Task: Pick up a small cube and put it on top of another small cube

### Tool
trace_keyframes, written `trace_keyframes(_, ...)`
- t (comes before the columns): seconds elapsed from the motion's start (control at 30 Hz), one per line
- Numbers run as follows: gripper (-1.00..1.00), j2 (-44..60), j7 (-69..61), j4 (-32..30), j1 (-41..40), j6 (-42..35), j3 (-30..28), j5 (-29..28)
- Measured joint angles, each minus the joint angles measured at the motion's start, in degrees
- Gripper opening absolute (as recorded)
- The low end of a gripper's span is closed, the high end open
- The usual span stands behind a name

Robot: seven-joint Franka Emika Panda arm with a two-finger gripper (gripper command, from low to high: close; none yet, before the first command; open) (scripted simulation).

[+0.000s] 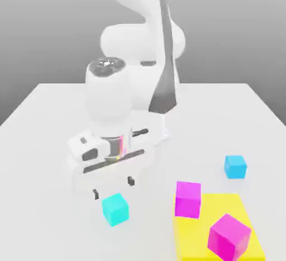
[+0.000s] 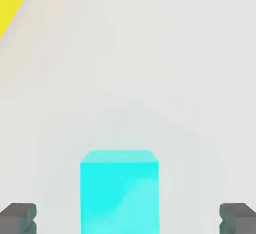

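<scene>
Turquoise cube point(image 1: 115, 208) sits on the table point(image 1: 50, 114), toward the exterior view's left, just in front of and below my gripper point(image 1: 113, 186). Nothing touches it yet.

Gripper fingers point(image 1: 95, 193) are spread wide. In the hand view the cube point(image 2: 119, 190) is centred between the two fingertips point(image 2: 19, 217), with clear gap either side. So I read this as the approach step: aligned over the cube, not yet down around it, no grasp.

Moving right in the exterior view: a magenta cube point(image 1: 188, 199) stands at the near corner of the yellow mat point(image 1: 246, 209), a second magenta cube point(image 1: 229, 236) sits further onto the mat, and a sky-blue cube point(image 1: 235, 166) is alone on the table beyond, well apart from the rest.

Next move, as I see it: drop straight down until the fingers bracket the cube's sides, then close. Alignment looks good, so no lateral correction needed. After the lift I need a carry right to whichever cube is the base. Which one is meant I can't tell.
</scene>
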Motion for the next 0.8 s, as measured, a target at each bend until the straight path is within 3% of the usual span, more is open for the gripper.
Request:
trace_keyframes(0.1, 0.00, 6.2, -2.2, 1.1, -3.4, 5.0, 4.0, 2.6)
trace_keyframes(0.13, -1.00, 7.6, -2.5, 1.4, -4.2, 6.1, 4.9, 3.0)
trace_keyframes(0.37, -1.00, 7.6, -2.3, 1.4, -4.3, 6.0, 5.0, 2.8)
trace_keyframes(0.6, -1.00, -4.9, 3.2, -0.4, -1.8, -4.6, 1.2, -4.5)
trace_keyframes(0.8, -1.00, -5.0, 5.9, 10.4, 4.0, -15.4, 4.4, -6.0)
